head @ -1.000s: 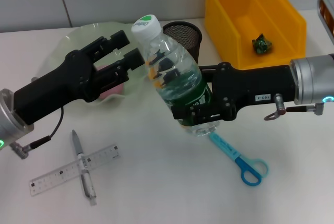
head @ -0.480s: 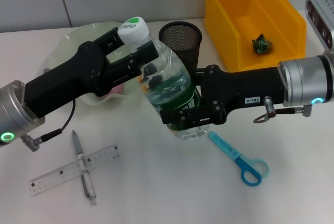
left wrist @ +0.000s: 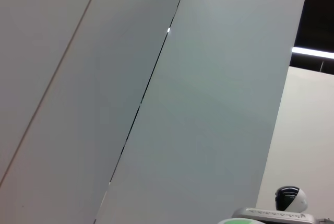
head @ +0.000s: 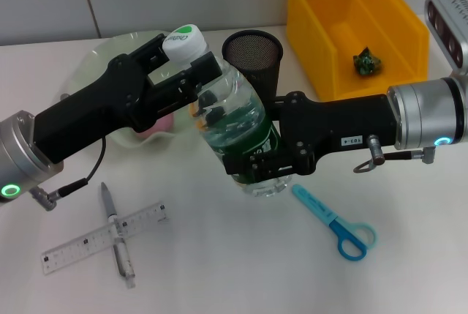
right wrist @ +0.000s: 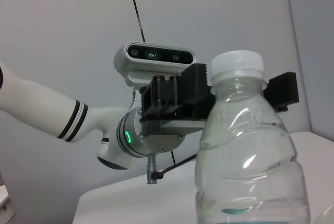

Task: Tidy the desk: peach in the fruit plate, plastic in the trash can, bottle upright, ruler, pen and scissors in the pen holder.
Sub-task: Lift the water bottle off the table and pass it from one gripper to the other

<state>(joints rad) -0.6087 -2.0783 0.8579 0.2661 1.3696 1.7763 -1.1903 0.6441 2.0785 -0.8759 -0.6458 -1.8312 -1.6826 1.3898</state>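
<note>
Two grippers meet at the bottle (head: 234, 127), which leans with its white cap (head: 183, 39) toward the robot's left and its base lifted off the surface (head: 241, 270). The right gripper (head: 267, 164) is clamped around the bottle's lower body. The left gripper (head: 179, 72) has its fingers (head: 197, 72) spread on either side of the neck just under the cap, and whether they press it cannot be told; the right wrist view shows those black fingers (right wrist: 180, 91) flanking the cap. Compared with half a second ago, the bottle and both arms have shifted only slightly, with the cap a touch farther left; a second ago the left gripper sat lower and farther to the left, clear of the cap. The peach (head: 157, 125) lies in the plate (head: 110, 54) behind the left arm. The ruler (head: 102, 237) and pen (head: 117, 233) lie crossed on the surface, the scissors (head: 336, 222) lie near the right arm, the holder (head: 252, 54) stands behind the bottle, and the plastic (head: 365, 61) sits in the yellow bin (head: 351, 25).
</note>
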